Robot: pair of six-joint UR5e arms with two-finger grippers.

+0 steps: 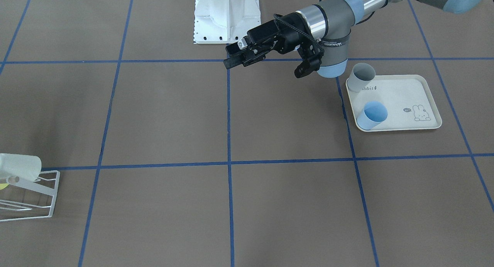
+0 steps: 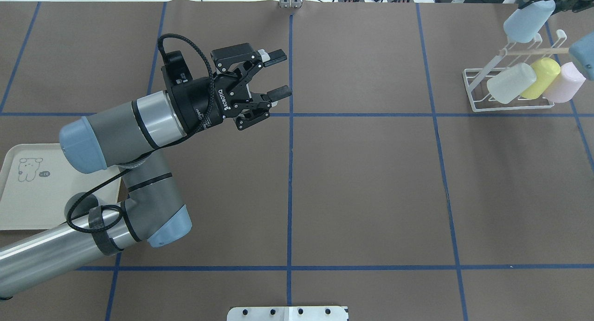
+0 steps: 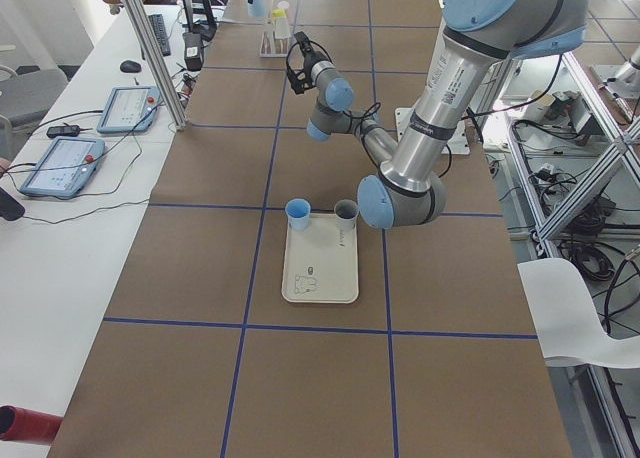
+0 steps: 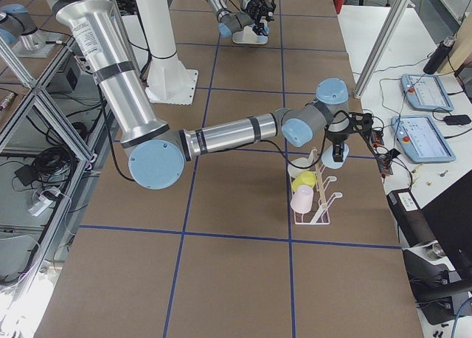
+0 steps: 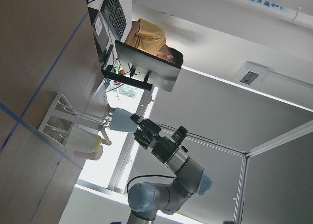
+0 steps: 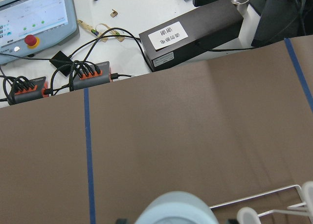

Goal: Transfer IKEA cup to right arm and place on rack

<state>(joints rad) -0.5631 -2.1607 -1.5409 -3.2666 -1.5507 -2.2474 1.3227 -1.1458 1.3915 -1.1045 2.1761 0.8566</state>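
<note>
Over the brown table, the cup is held by the rack.
At nine o'clock in the overhead view lies the cream tray [image 2: 28,205]. Toward twelve, the left gripper [image 2: 281,74] hovers with its fingers spread and nothing between them. At two o'clock the right gripper [image 5: 139,128] grasps the pale blue IKEA cup [image 2: 528,23] by the upper end of the white rack [image 2: 469,91], where a whitish cup [image 2: 510,83], a yellow cup [image 2: 540,76] and a pink cup [image 2: 565,82] lie side by side.
</note>
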